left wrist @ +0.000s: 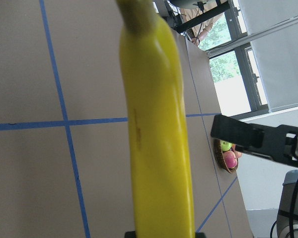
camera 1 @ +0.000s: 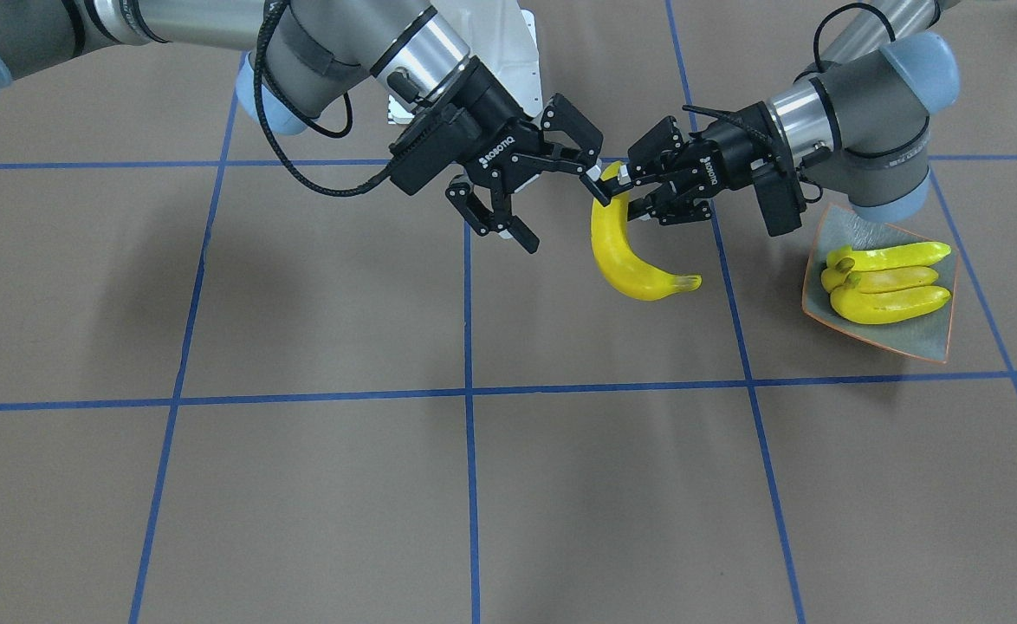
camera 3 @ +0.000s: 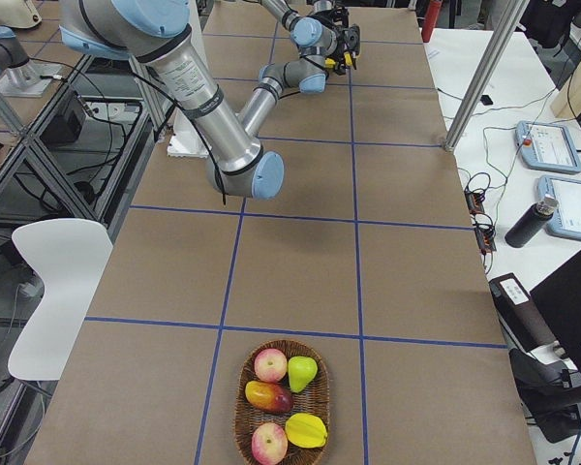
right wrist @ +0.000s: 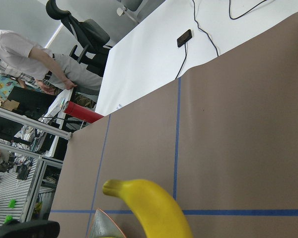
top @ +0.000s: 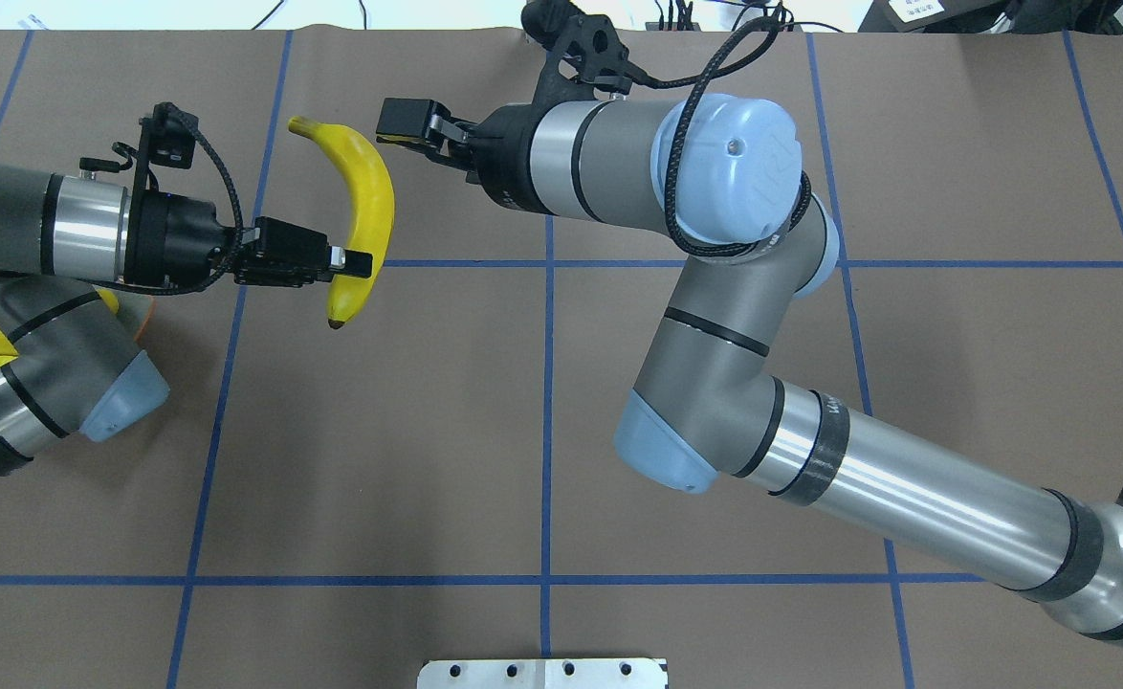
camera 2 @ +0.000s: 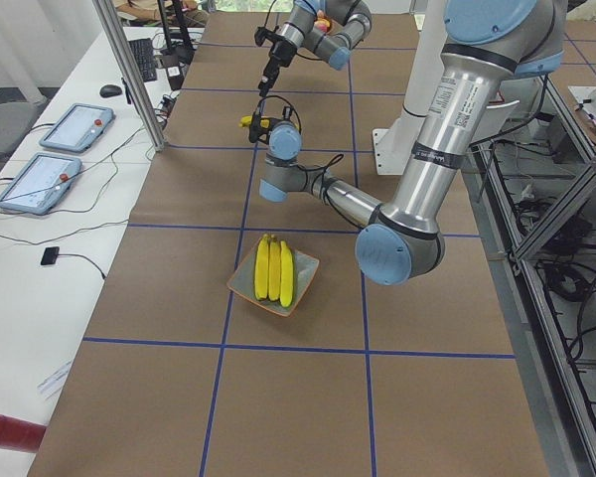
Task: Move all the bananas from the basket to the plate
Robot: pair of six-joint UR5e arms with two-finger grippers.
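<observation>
- The banana [camera 1: 623,260] is held up off the table [camera 1: 301,485], between the two arms. It is apart from the plate [camera 1: 903,340], which lies toward the robot's left with three more bananas [camera 1: 890,282] side by side on it.
- The left gripper [top: 356,263] is clamped across the banana close to its near end. The right gripper [camera 1: 562,208] is spread wide with nothing in it, one fingertip [camera 1: 593,170] near the banana's far half.
- It is likely light, stiff plastic with a glossy skin, so slippery (an end grip may let it swing or twist). A hold across the thicker middle would be steadier.
- Its long axis runs near to far, about level as far as I can judge. The dark-tipped end points at the robot and the far end bends leftward.
- The basket [camera 3: 242,412], at the table's right end, holds other fruit and no bananas.
</observation>
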